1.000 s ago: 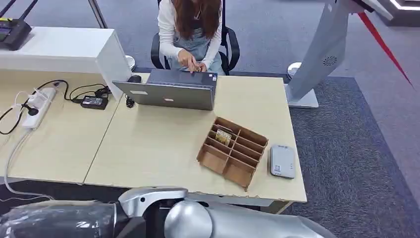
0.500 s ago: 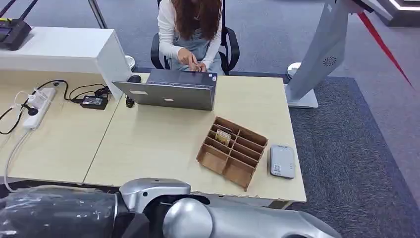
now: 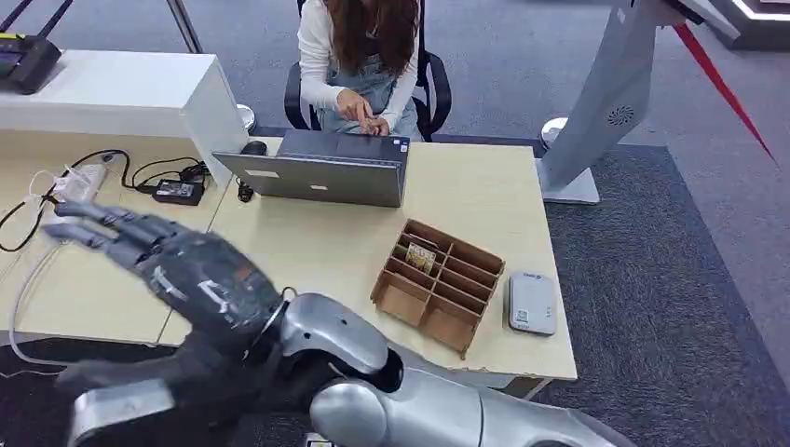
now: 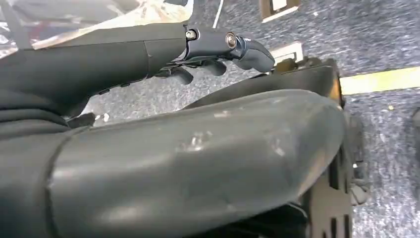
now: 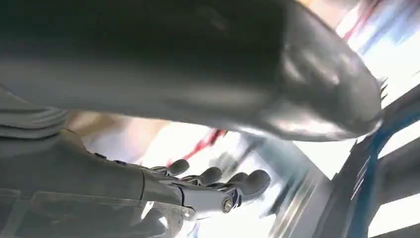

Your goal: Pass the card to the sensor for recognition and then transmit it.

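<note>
Since a second ago the right hand (image 3: 177, 270) has swung up in front of the table's (image 3: 307, 270) near edge, dark fingers (image 3: 93, 219) spread and holding nothing. Small and pale, the card (image 3: 421, 256) stands in a rear compartment of the brown cardboard divider tray (image 3: 438, 284), near the table's right edge. Just beside the tray lies the flat grey sensor (image 3: 531, 303) with rounded corners. Over speckled grey carpet in its wrist view, the left hand (image 4: 208, 54) hangs with fingers loosely apart, holding nothing.
</note>
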### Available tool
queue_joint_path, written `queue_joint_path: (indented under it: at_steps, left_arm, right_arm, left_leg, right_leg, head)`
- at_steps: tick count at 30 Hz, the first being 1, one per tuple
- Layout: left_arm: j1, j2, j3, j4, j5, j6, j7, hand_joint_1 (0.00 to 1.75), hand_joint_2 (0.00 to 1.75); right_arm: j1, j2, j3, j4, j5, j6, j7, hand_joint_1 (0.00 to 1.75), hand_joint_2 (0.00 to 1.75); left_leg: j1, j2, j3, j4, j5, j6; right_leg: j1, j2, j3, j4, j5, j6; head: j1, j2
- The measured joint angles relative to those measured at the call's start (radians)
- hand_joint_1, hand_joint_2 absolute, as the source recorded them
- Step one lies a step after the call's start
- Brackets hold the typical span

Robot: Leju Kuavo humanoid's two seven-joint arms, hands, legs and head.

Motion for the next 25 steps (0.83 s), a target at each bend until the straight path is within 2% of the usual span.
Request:
queue_joint_path:
  at_steps: [2,6,10,14,15,20,25]
  left_arm:
    - [0.001,0.0,0.001,0.0,0.004,0.0,0.014,0.0,0.0]
    - [0.001,0.0,0.003,0.002,0.007,0.001,0.024,0.0,0.0]
    - [0.001,-0.001,0.005,0.003,0.01,0.002,0.027,0.0,0.0]
    - [0.001,-0.003,0.007,0.007,0.012,0.005,0.033,0.0,0.0]
    - [0.001,-0.003,0.007,0.008,0.012,0.006,0.034,0.0,0.0]
    - [0.001,-0.004,0.008,0.009,0.013,0.009,0.048,0.0,0.0]
    - [0.001,-0.003,0.009,0.01,0.011,0.009,0.056,0.0,0.0]
  right_arm:
    - [0.038,-0.041,-0.08,0.014,0.071,-0.069,0.023,0.0,0.0]
    - [0.099,-0.101,-0.199,0.022,0.09,-0.076,0.039,0.0,0.0]
    - [0.136,-0.127,-0.271,0.021,0.101,-0.086,0.056,0.0,0.0]
    - [0.188,-0.166,-0.356,0.006,0.077,-0.125,0.075,0.0,0.0]
    - [0.201,-0.176,-0.375,0.0,0.067,-0.134,0.074,0.0,1.75]
    - [0.267,-0.222,-0.478,-0.045,0.022,-0.187,0.048,0.0,1.75]
    - [0.312,-0.244,-0.539,-0.085,-0.012,-0.184,0.01,0.0,1.75]
  left_leg:
    - [-0.001,0.0,0.0,0.0,0.0,0.0]
    - [-0.002,0.0,-0.001,0.001,0.0,0.001]
    - [-0.002,0.001,0.0,0.001,-0.001,0.001]
    - [-0.001,0.001,-0.001,0.001,-0.001,0.001]
    - [-0.001,0.001,-0.001,0.001,-0.001,0.001]
    - [-0.002,0.001,-0.001,0.001,-0.001,0.001]
    - [-0.002,0.001,-0.001,0.001,-0.001,0.001]
  right_leg:
    - [0.0,0.0,0.0,0.0,0.001,0.0]
    - [-0.002,0.0,0.0,0.0,0.001,0.001]
    - [-0.002,0.002,-0.001,0.0,0.0,0.001]
    - [-0.001,0.001,-0.002,0.0,0.0,0.001]
    - [-0.001,0.001,-0.001,0.0,0.0,0.001]
    - [-0.002,0.001,-0.001,0.0,0.0,0.001]
    - [-0.002,0.001,-0.001,0.0,0.0,0.001]
  head:
    - [0.0,0.0]
    - [0.0,0.0]
    - [0.0,0.0]
    - [0.0,0.0]
    - [0.0,0.0]
    - [0.0,0.0]
    - [0.0,0.0]
